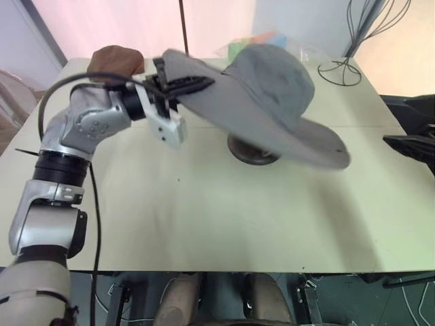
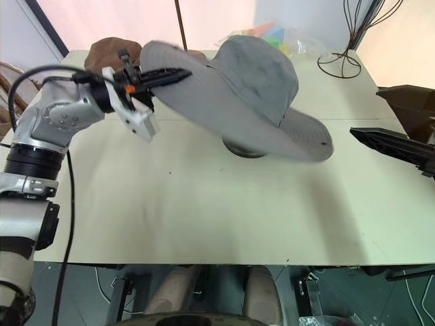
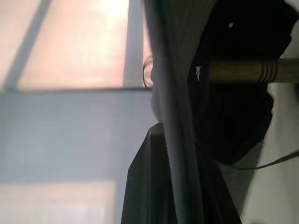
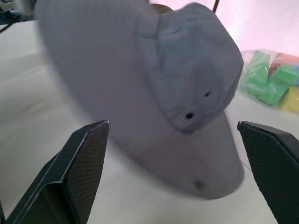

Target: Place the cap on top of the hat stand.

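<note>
Left gripper (image 1: 197, 83) clamped tight on brim of cap (image 1: 272, 95), cap hangs tilted over hat stand (image 1: 253, 153) mid-table, toward far edge — only stand's base peeks out below. Right gripper (image 4: 175, 175) wide open, empty, near right edge. Tip: level brim, centre crown over dome, lower, then release.

The left gripper (image 2: 178, 73) pinches the brim of the big grey cap (image 2: 255, 92) at its 9 o'clock side. The cap tilts over the hat stand (image 2: 243, 148), hiding its top. The right gripper (image 2: 401, 129) waits open at 3 o'clock.
</note>
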`<state>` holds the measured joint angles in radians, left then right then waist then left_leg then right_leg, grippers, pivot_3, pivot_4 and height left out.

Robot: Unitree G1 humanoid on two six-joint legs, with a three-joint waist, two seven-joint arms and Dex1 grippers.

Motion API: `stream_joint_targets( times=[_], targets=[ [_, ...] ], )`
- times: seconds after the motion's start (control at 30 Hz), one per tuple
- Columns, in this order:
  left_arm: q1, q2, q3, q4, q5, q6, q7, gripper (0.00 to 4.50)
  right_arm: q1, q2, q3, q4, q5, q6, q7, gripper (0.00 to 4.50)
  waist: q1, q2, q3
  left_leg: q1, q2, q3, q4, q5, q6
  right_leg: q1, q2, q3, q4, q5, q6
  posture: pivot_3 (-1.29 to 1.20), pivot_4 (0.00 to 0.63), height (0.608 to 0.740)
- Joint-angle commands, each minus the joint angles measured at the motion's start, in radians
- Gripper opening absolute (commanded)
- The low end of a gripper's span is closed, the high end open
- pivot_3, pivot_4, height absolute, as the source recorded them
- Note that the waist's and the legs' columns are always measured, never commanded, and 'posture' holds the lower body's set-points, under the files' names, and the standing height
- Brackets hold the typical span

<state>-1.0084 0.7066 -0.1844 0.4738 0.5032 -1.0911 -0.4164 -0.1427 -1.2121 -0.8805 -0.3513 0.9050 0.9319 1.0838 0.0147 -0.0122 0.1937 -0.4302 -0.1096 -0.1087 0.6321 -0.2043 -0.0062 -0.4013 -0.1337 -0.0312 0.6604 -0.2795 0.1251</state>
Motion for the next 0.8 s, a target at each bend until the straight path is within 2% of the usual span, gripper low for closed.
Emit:
stream_joint_targets(
  times=[0.03,0.17,0.27,0.37,0.53,0.8],
  targets=[
    [-0.025,0.004,-0.007,0.034,0.141,-0.121,0.133,0.02,-0.003,0.004,-0.038,-0.002,-0.009,-0.016,-0.012,4.50,0.000,0.000,0.000,0.000,0.000,0.000,0.000,0.000,0.000,0.000,0.000,0.000,0.000,0.000,0.000,0.00,0.150,0.740],
    [0.009,0.008,-0.036,0.091,0.244,-0.142,0.224,0.02,0.008,0.012,-0.023,0.003,-0.027,-0.035,-0.017,4.50,-0.002,0.000,0.000,0.000,0.000,0.000,0.000,0.000,0.000,0.000,0.000,0.000,0.000,0.000,0.001,0.00,0.150,0.740],
    [0.038,-0.012,-0.038,0.164,0.186,-0.078,0.232,0.02,0.013,0.015,-0.013,0.002,-0.035,-0.044,-0.020,4.50,-0.003,0.000,0.000,0.000,0.000,0.000,0.000,0.000,0.000,0.000,0.001,0.000,0.001,0.000,0.001,0.00,0.150,0.740],
    [0.075,-0.054,-0.025,0.200,0.042,0.003,0.173,0.02,0.026,0.014,-0.009,0.000,-0.044,-0.046,-0.011,4.50,-0.002,0.000,0.000,0.001,0.000,0.000,0.000,0.000,0.000,0.000,0.001,0.000,0.002,0.000,0.001,0.00,0.150,0.740],
    [0.125,-0.057,-0.036,0.163,-0.006,0.015,0.137,0.02,0.042,0.006,-0.008,0.024,-0.059,-0.048,0.005,4.50,-0.004,0.000,0.000,0.001,0.000,0.000,0.001,0.000,0.000,0.000,0.001,0.000,0.002,0.001,0.001,0.00,0.150,0.740],
    [0.179,-0.032,-0.058,0.133,0.093,-0.045,0.193,0.02,0.021,-0.020,0.021,0.064,-0.087,-0.066,0.030,4.50,-0.003,0.001,0.000,0.001,0.000,0.000,0.000,0.000,0.000,0.001,0.001,0.000,0.002,0.001,0.001,0.00,0.150,0.740]
  ],
)
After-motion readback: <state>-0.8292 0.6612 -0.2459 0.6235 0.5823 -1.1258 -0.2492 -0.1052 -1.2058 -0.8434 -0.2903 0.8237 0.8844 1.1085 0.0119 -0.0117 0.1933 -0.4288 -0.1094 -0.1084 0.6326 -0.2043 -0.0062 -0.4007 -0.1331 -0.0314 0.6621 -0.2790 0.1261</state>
